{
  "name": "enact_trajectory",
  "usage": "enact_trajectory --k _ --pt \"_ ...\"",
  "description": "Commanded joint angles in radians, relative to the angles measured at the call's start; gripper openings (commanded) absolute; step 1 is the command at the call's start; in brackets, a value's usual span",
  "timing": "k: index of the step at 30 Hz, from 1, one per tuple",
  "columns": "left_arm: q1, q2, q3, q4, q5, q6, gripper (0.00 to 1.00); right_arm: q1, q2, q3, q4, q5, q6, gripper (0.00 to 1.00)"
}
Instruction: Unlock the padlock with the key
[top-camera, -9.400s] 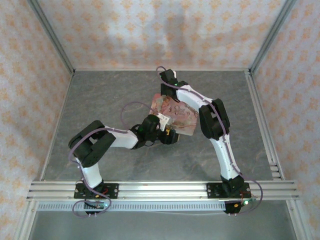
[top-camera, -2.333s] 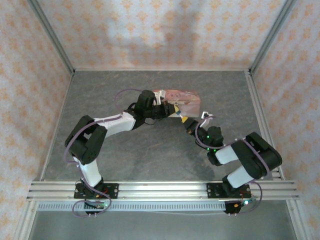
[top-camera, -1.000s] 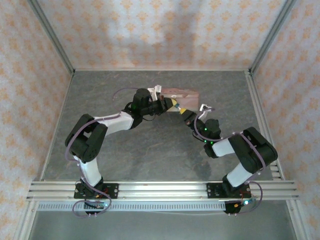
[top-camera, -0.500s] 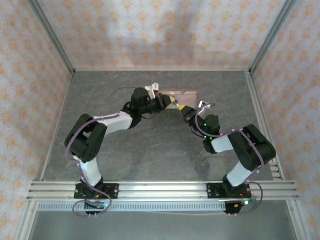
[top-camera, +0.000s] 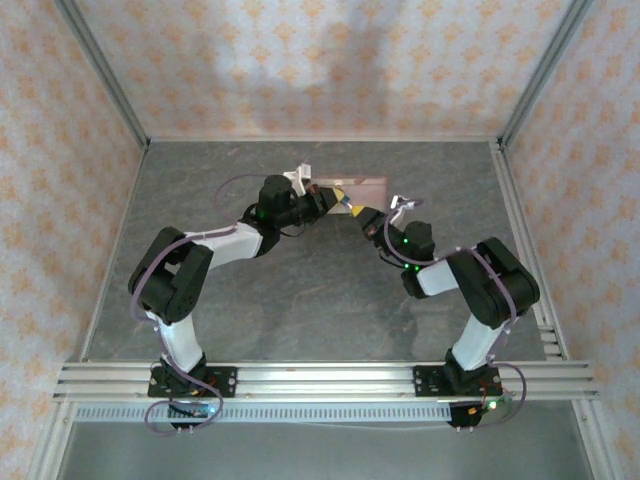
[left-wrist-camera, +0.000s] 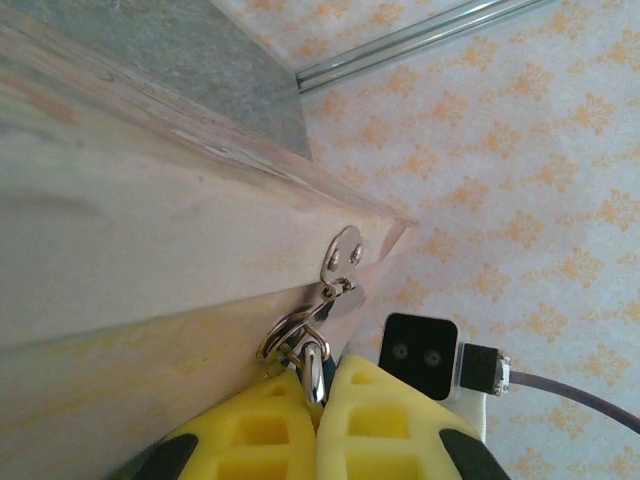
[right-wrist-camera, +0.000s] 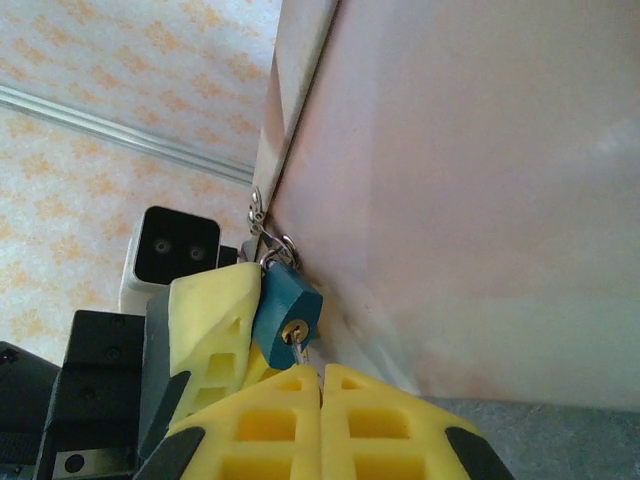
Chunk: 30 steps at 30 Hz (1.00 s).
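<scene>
A small teal padlock (right-wrist-camera: 288, 312) with a brass keyhole hangs by its silver shackle (left-wrist-camera: 313, 368) from the metal hasp (left-wrist-camera: 344, 254) of the pale pink box (right-wrist-camera: 470, 180). My left gripper (left-wrist-camera: 322, 388) is shut on the padlock, its yellow fingers (right-wrist-camera: 212, 305) clamping the lock's side. The thin silvery key (right-wrist-camera: 300, 352) runs from my right gripper (right-wrist-camera: 320, 376) into the keyhole, and that gripper is shut on the key. In the top view the left gripper (top-camera: 336, 199) and right gripper (top-camera: 363, 214) meet tip to tip at the near side of the box (top-camera: 365, 186).
The box stands on the grey table (top-camera: 300, 300) near the back wall. Patterned walls and aluminium frame rails (top-camera: 320, 380) enclose the space. The right wrist's camera block (left-wrist-camera: 421, 352) sits just beyond my left fingers.
The left gripper has shifted farther back and the right one a little nearer, now tip to tip. The left wrist has turned and the right gripper has risen. The left one has closed and the right one stayed shut.
</scene>
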Motion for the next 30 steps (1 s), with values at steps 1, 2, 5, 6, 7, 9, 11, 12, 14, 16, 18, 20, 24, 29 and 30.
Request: enact_trajectory --k 1,2,5,6,7,9,11,12,14,16,18,20,24,29,30 --pt "-0.073 -0.03 -0.007 0.118 0.209 0.002 0.0 -0.001 0.006 0.088 0.066 -0.057 0.005 0.0" --pt "-0.074 -0.027 -0.005 0.122 0.211 0.0 0.0 -0.003 0.019 0.101 0.066 -0.07 0.035 0.0" --pt "-0.073 -0.025 0.0 0.119 0.214 0.002 0.0 -0.008 0.044 0.129 0.067 -0.104 0.056 0.0" --pt "-0.073 -0.026 0.001 0.117 0.214 0.004 0.0 -0.006 0.036 0.117 0.068 -0.09 0.032 0.0" --pt "-0.074 -0.028 0.001 0.117 0.212 0.006 0.0 -0.008 0.023 0.096 0.067 -0.064 -0.008 0.0" --pt "-0.073 -0.03 -0.001 0.111 0.212 0.009 0.0 -0.007 0.004 0.074 0.065 -0.05 -0.081 0.0" --pt "-0.073 -0.03 -0.001 0.108 0.213 0.009 0.0 -0.009 -0.004 0.065 0.066 -0.048 -0.126 0.0" --pt "-0.073 -0.03 -0.003 0.108 0.213 0.009 0.0 -0.01 -0.004 0.065 0.066 -0.053 -0.142 0.0" --pt "-0.074 -0.03 0.0 0.108 0.214 0.007 0.0 -0.01 0.003 0.074 0.066 -0.074 -0.17 0.0" --pt "-0.074 -0.031 0.0 0.102 0.214 0.009 0.0 -0.011 0.011 0.076 0.066 -0.071 -0.192 0.0" --pt "-0.074 -0.034 -0.001 0.098 0.213 0.013 0.0 -0.017 0.02 0.079 0.066 -0.074 -0.186 0.0" --pt "-0.073 -0.038 -0.003 0.088 0.212 0.022 0.0 -0.033 0.04 0.097 0.066 -0.095 -0.109 0.0" --pt "-0.073 -0.037 -0.008 0.094 0.214 0.023 0.0 -0.047 0.091 0.163 0.067 -0.17 0.064 0.0" --pt "-0.073 -0.031 -0.01 0.105 0.215 0.02 0.0 -0.042 0.084 0.199 0.068 -0.208 0.163 0.0" --pt "-0.073 -0.031 -0.01 0.108 0.215 0.02 0.0 -0.042 0.075 0.197 0.068 -0.205 0.167 0.0"
